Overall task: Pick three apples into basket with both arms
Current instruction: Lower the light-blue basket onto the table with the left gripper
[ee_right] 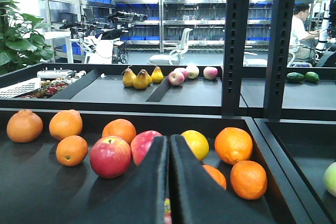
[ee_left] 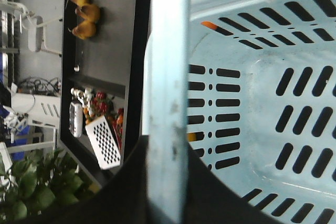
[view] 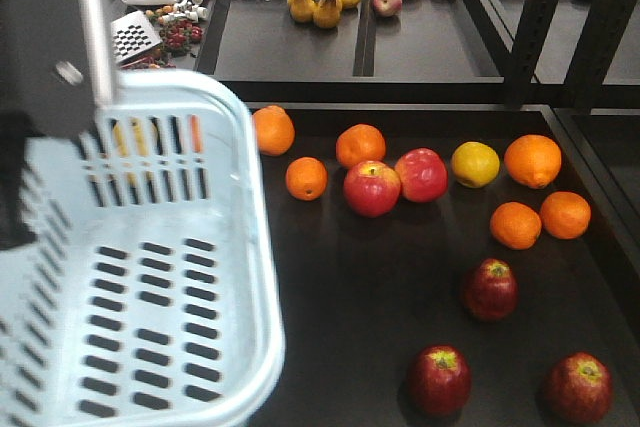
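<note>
Nothing collected yet: we see the basket (view: 268,297) empty at nine o'clock of the front view. All three apples lie on the dark tray (view: 350,297) between four and five o'clock: the rear apple (view: 489,289), the near-left apple (view: 439,380) and the near-right apple (view: 579,387). All three picks remain, we judge. The left gripper (ee_left: 168,198) appears clamped on the hoop handle (ee_left: 168,77), carrying the basket. The right gripper (ee_right: 168,140), pincer pressed together on nothing, sits low and level, aimed toward twelve o'clock.
</note>
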`<state>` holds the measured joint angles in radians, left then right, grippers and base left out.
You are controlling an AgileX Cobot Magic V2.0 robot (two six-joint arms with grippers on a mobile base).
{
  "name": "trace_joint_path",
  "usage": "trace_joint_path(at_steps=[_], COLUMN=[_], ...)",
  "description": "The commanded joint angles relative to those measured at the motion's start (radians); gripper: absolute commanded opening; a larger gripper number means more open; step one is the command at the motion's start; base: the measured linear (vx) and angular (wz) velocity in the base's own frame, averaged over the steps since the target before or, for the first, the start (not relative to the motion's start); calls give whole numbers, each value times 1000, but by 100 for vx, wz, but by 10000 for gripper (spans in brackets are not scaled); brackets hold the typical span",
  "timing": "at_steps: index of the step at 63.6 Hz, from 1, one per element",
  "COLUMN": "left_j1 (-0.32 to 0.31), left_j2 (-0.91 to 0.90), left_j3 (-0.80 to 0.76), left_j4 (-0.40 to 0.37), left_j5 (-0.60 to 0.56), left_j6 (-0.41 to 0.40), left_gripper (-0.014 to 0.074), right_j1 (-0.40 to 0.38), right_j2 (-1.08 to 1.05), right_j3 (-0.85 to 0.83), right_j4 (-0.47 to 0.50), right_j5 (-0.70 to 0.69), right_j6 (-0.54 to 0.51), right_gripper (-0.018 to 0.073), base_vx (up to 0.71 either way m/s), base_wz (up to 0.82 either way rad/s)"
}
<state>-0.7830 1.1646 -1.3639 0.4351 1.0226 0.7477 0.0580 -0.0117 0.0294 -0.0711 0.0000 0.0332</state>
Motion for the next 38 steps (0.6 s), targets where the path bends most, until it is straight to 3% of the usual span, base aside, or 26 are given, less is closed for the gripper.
trace_joint_path(at_steps=[1,8,24,30,38], left_j1=[6,60,177,202,222], left_j2=[-16,-10,107,159,224], left_j3=[84,192,262,262,262], left_j4=[27,24,11,-33,-102], left_j5=[-244,-420,-577,-641,-720], left_j6=[-35,-82,-87,-51,53], left_gripper=[-6,-6,-6,-6,-6], right_j1=[-9,-9,-9,-9,-9], right_j2=[-13,-13,-13,-13,-13], right_j3=[12,12,12,12,12], right_j4=[-11,-11,-11,-11,-11], right_j5=[-76,-76,-76,-76,-76], right_j6=[-7,-7,-7,-7,-7], right_gripper=[-8,-8,-8,-8,-8], base_vx=[0,0,0,0,0], base_wz=[0,0,0,0,0])
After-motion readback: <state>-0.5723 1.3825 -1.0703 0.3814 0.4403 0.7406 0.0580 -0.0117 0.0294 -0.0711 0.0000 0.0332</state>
